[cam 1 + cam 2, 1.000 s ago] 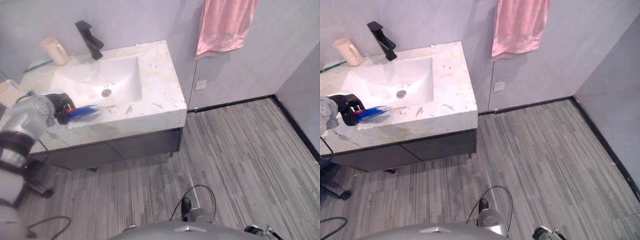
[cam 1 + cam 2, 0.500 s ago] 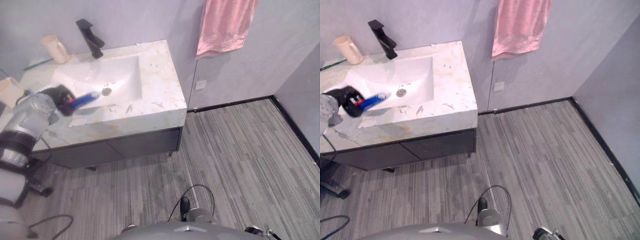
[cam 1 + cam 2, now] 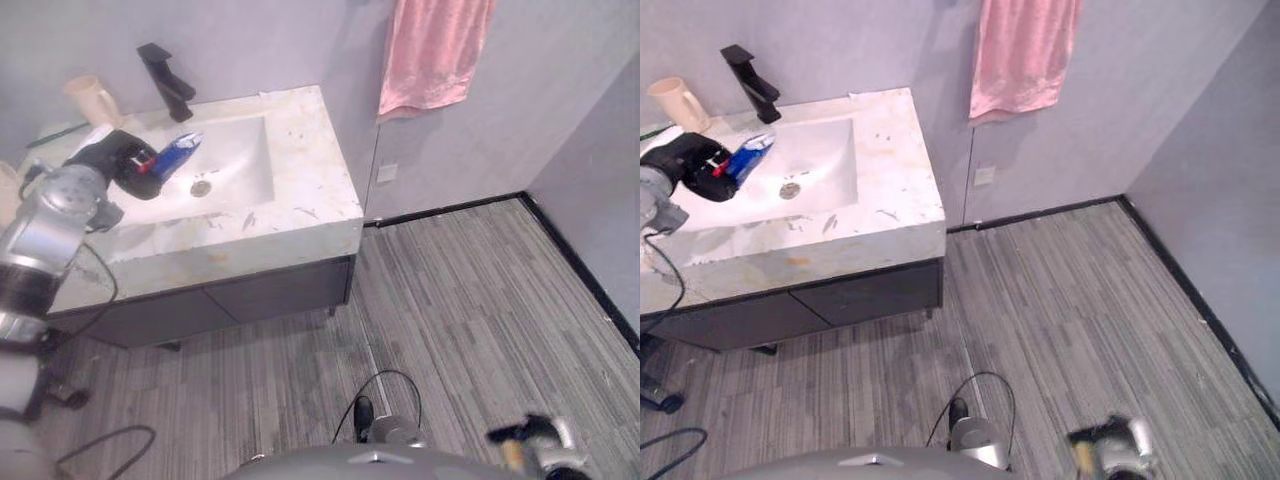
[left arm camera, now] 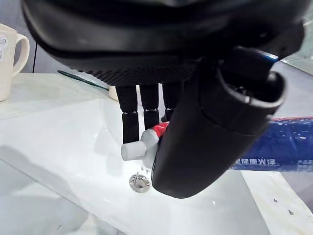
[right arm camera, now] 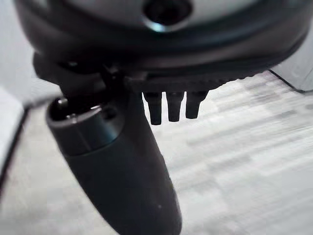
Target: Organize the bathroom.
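Note:
My left hand [image 3: 122, 166] is shut on a blue toothpaste tube [image 3: 179, 154] with a red collar and a white cap [image 4: 132, 151]. It holds the tube in the air over the white sink basin [image 3: 238, 165], above the drain [image 4: 139, 182]. A cream cup [image 3: 87, 98] stands at the back left of the marble counter [image 3: 305, 185], beside the black faucet [image 3: 164, 80]. My right hand [image 3: 531, 440] hangs low over the floor at the lower right, with straight fingers [image 5: 169, 106] and nothing in it.
A pink towel [image 3: 435, 48] hangs on the wall to the right of the counter. A thin green stick [image 4: 83, 81] lies at the counter's back edge near the cup. Dark cabinet doors [image 3: 240, 297] sit under the counter. Grey plank floor [image 3: 480, 300] spreads to the right.
My left hand has lifted the tube from the counter's front edge up and back over the basin, toward the faucet. The camera has shifted, and my right hand has come further into view.

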